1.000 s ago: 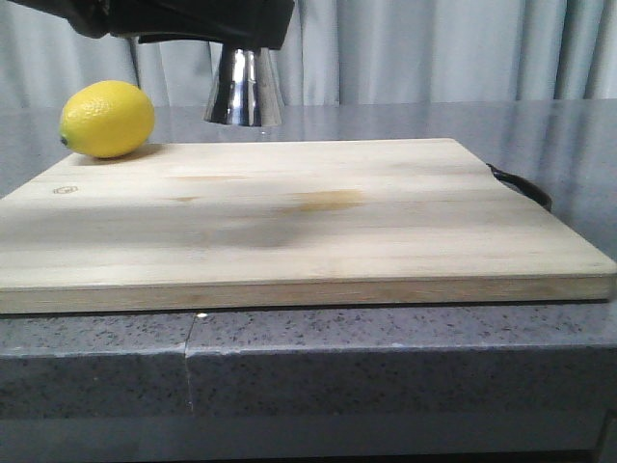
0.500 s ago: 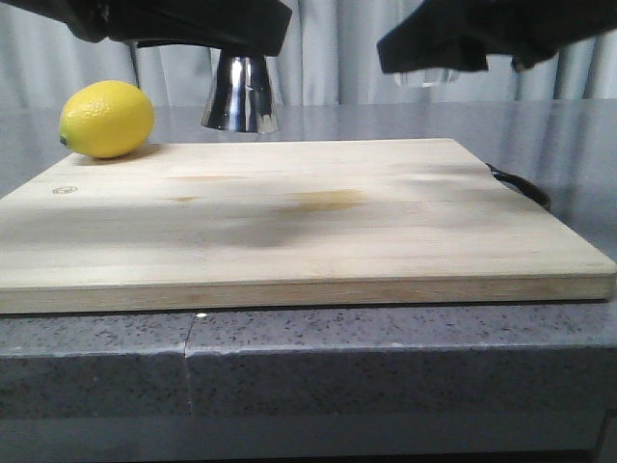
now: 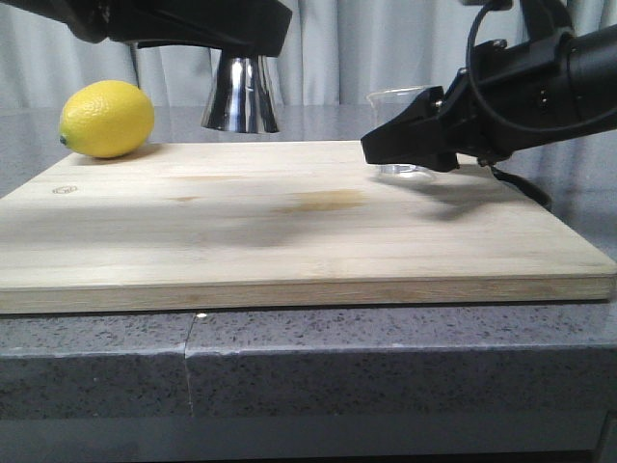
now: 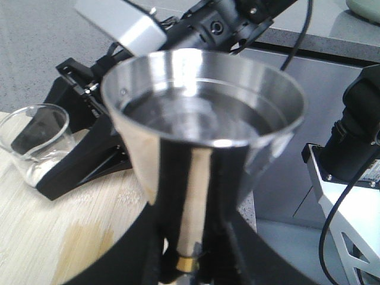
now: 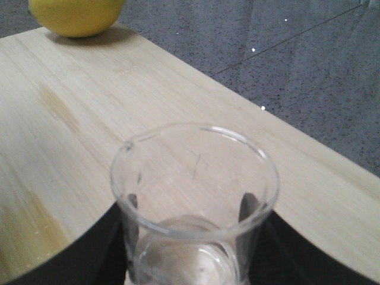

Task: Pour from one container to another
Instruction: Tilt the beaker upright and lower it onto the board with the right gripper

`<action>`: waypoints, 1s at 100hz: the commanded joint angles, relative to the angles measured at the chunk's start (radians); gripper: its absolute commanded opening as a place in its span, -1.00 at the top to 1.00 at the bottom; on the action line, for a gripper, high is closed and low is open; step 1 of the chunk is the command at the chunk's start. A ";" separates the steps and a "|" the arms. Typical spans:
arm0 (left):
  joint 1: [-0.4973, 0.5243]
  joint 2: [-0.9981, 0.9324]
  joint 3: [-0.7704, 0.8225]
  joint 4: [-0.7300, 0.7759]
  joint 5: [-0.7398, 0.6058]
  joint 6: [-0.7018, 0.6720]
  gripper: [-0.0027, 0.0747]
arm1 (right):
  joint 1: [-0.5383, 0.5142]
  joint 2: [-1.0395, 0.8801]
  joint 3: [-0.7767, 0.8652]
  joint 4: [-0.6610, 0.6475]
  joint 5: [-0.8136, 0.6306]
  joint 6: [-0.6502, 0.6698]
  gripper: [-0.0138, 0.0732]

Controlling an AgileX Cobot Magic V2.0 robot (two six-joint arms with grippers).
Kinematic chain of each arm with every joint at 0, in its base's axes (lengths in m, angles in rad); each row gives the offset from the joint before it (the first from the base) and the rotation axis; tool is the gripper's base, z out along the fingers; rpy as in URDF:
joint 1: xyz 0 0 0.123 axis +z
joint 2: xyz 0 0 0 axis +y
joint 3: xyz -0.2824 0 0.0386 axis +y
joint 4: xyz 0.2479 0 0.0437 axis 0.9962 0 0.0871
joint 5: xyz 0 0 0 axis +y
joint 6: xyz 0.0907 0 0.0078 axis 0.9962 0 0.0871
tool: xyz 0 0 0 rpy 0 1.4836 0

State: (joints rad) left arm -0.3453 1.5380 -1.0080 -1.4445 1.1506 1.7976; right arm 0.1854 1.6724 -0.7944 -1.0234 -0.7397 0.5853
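Over board [image 3: 289, 222]: L fingers [image 4: 222, 237] clamp jigger [image 3: 241, 92], R fingers [image 3: 410, 145] clamp beaker [image 3: 400, 101].

Left end effector [image 3: 241, 39] raised, clamped; right end effector [image 3: 410, 145] low, clamped.

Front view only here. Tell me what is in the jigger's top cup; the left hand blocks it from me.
Observer: The left wrist view shows the jigger holding clear liquid, well up its upper cup.
Operator: Report the grip on it.
Observer: The left hand clamps the narrow waist, right at the gold band.
Operator: Give me the beaker's contents.
Observer: The right wrist view looks down into the beaker: only a shallow layer of clear liquid at the bottom, with the glass upright in the right hand.
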 commanded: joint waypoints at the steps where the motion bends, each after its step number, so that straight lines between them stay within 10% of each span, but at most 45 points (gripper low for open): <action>1: -0.006 -0.043 -0.031 -0.077 0.028 -0.005 0.98 | -0.006 -0.012 -0.057 0.044 -0.072 -0.030 0.32; 100: -0.006 -0.043 -0.031 -0.071 0.016 -0.005 0.98 | -0.006 0.057 -0.094 0.037 -0.065 -0.030 0.23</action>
State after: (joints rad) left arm -0.3453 1.5380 -1.0080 -1.4404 1.1294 1.7976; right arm 0.1854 1.7576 -0.8652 -0.9972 -0.7692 0.5640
